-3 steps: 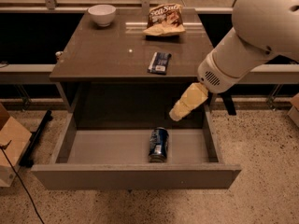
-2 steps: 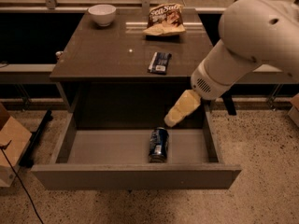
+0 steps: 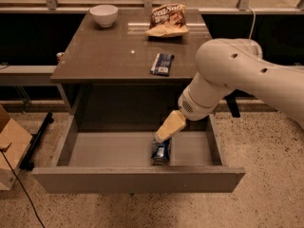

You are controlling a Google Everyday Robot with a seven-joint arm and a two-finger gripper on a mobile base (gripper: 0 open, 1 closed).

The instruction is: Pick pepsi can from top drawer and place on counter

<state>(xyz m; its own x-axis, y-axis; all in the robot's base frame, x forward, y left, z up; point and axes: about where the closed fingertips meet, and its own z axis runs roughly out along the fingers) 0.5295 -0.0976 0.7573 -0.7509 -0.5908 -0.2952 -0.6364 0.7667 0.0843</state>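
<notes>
The hand (image 3: 168,128), its grip state untellable, hangs just above the pepsi can (image 3: 160,152) in the top drawer (image 3: 137,179): descend centred.

- Warm, moderate light falls from above; the counter (image 3: 109,56) carries a pale sheen, with streaks of glare near its far edge.
- The cavity under the counter lies in deep shadow.
- The gripper (image 3: 164,133), brightly lit, hangs just over the dim pepsi can (image 3: 160,153) in the unevenly lit top drawer (image 3: 95,148).
</notes>
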